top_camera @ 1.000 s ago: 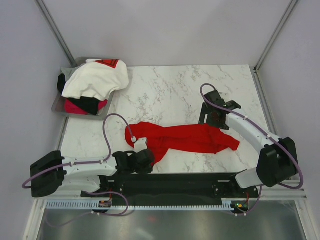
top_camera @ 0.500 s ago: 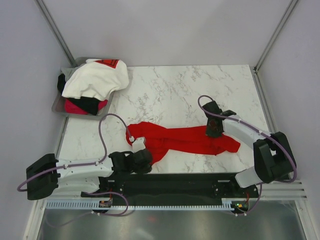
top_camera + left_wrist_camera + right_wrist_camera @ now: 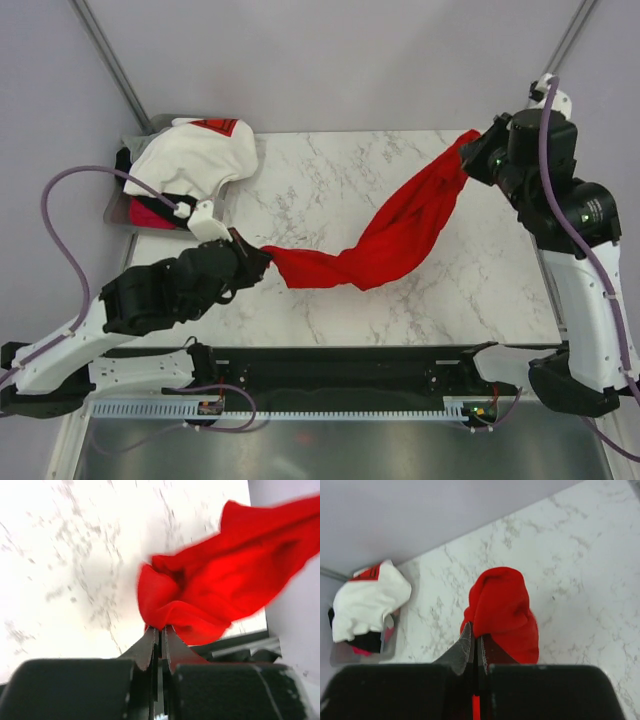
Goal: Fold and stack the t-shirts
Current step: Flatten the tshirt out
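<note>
Top view: red t-shirt (image 3: 385,235) stretched across the marble table (image 3: 330,180), from left gripper (image 3: 262,258) at 8 o'clock to right gripper (image 3: 472,160) at 2 o'clock. White t-shirt (image 3: 190,155) heaped on tray (image 3: 113,208) at 10 o'clock.
Left wrist: jaws clamped on red cloth.
Right wrist: jaws likewise pinching red cloth.
</note>
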